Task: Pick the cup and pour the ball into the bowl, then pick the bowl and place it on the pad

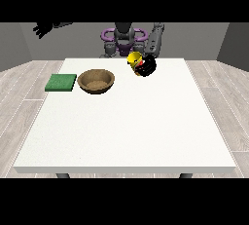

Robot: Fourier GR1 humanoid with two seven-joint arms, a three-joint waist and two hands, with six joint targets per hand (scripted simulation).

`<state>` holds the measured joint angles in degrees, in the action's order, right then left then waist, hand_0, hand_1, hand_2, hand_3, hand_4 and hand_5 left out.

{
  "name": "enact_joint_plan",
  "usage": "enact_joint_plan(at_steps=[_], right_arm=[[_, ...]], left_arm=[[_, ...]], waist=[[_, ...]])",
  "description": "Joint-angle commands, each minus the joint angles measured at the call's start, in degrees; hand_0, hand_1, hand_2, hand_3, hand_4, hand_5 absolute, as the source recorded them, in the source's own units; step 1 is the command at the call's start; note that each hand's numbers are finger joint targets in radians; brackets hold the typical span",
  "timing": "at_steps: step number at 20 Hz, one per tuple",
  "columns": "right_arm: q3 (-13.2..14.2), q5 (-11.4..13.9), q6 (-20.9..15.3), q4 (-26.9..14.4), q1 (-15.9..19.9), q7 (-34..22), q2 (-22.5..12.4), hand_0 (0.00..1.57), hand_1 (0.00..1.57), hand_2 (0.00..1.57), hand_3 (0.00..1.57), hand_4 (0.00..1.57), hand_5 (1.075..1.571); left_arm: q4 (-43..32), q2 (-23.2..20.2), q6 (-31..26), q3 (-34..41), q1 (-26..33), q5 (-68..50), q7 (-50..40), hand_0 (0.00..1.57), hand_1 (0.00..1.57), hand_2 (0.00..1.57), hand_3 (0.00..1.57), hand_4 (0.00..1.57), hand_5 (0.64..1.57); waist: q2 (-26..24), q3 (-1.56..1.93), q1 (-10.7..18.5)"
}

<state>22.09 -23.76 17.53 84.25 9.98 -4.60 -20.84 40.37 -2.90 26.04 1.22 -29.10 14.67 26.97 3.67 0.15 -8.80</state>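
Front view: yellow cup [134, 61] held above the table [126, 126], lifted and tilted, black fingers [149, 66] of the hand at the view's right [147, 65] curled round its side. Probably light, stiff, smooth-walled; best gripped mid-body. Ball not visible. Wooden bowl [96, 81] well apart leftward, likely rigid, best taken at the rim. Green pad [61, 82] just beside it, flat. Hand at the view's left [43, 29] raised, fingers spread, holding nothing.

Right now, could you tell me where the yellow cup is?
In the front view, the yellow cup is held by the hand at the view's right, above the table's far edge, right of the wooden bowl.
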Motion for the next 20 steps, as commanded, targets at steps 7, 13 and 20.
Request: enact_joint_plan(at_steps=[7,13,20], right_arm=[[-0.2,1.51,0.7,-8.32,0.05,0.63,0.03,0.0,0.0,0.0,0.1,0.67,1.559],[1.61,0.14,4.8,-13.74,-1.24,3.2,-1.45,0.0,0.0,0.0,0.0,0.69,1.56],[2.67,0.34,5.16,-18.69,3.76,4.61,-3.66,0.0,0.0,0.0,0.13,0.69,1.554]], left_arm=[[-8.91,-1.86,13.84,-19.48,-10.64,31.24,-25.85,1.35,1.35,1.57,1.57,1.44,1.54],[-11.57,0.7,5.36,-22.23,-21.08,38.86,-41.51,1.36,1.36,1.57,1.57,1.44,1.545],[-12.35,2.87,-0.9,-32.39,-27.3,49.82,-54.95,1.35,1.35,1.57,1.57,1.36,1.563]], waist=[[-6.74,0.28,1.41],[-7.43,-0.06,1.88],[-5.92,-0.08,1.72]])
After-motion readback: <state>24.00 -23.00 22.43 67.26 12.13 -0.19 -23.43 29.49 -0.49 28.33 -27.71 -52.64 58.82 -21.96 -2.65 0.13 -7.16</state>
